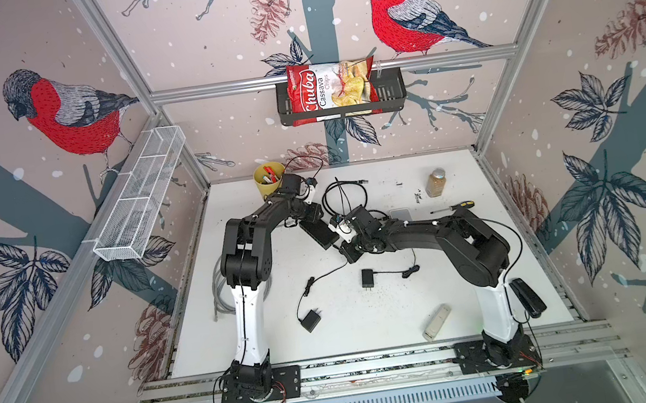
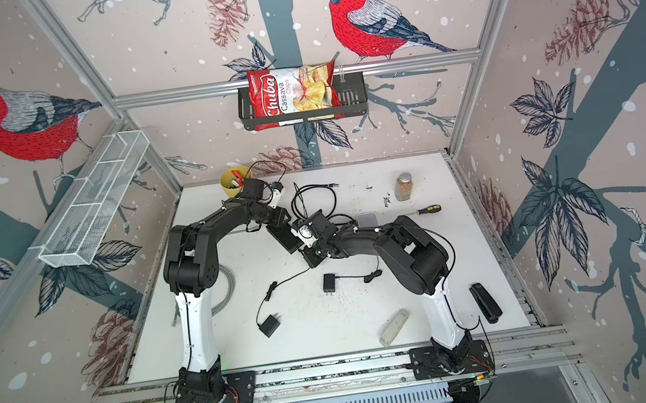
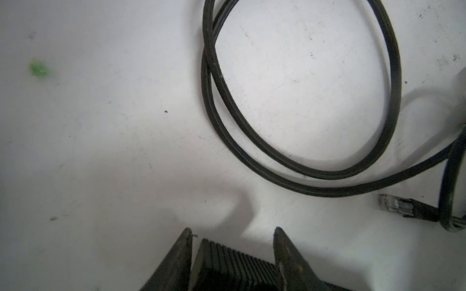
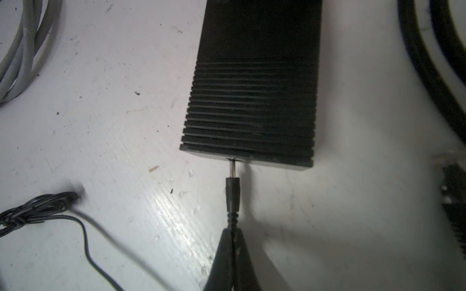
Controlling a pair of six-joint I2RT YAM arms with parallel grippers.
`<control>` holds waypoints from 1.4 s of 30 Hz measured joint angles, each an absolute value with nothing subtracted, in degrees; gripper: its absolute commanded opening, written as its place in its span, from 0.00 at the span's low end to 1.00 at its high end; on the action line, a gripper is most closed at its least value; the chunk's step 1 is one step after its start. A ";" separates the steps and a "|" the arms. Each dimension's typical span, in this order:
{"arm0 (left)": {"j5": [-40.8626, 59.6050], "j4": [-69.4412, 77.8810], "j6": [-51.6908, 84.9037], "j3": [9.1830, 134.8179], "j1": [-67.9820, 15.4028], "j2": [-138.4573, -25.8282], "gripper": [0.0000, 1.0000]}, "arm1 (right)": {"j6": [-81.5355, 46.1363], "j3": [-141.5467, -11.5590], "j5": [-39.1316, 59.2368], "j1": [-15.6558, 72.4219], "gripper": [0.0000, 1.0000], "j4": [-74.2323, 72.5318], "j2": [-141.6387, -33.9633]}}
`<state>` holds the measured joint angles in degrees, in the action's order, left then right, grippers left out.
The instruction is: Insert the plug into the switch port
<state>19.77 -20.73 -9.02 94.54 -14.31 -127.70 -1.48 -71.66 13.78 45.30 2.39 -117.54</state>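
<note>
The switch is a black ribbed box lying flat on the white table, seen in both top views. My left gripper is open and straddles one end of the switch, with a thin gap at one finger. My right gripper is shut on the thin black cable just behind the plug. The plug's metal tip sits at the port in the switch's near end face, and part of the pin still shows outside it.
A black network cable coils beside the switch, its clear connector lying loose. Grey cable lies on the left. Two black adapters, a yellow cup, a bottle, a screwdriver and a stapler stand around.
</note>
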 measured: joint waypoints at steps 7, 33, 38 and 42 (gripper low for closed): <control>19.42 -21.04 -9.02 94.76 -14.31 -127.70 0.50 | -1.48 -71.64 13.74 45.32 0.02 2.39 -117.47; 19.22 -21.26 -8.36 94.94 -14.35 -127.70 0.50 | -1.56 -70.50 13.50 45.78 0.01 1.76 -116.73; 19.22 -21.26 -8.34 94.94 -14.35 -127.70 0.50 | -1.67 -70.48 13.50 45.91 0.01 1.69 -116.75; 19.22 -21.26 -8.34 94.94 -14.37 -127.70 0.51 | -1.67 -70.85 13.50 45.98 0.01 1.72 -116.90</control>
<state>19.22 -21.26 -8.34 94.94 -14.37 -127.70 -1.67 -70.85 13.50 45.98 1.72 -116.90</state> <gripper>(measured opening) 0.503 0.049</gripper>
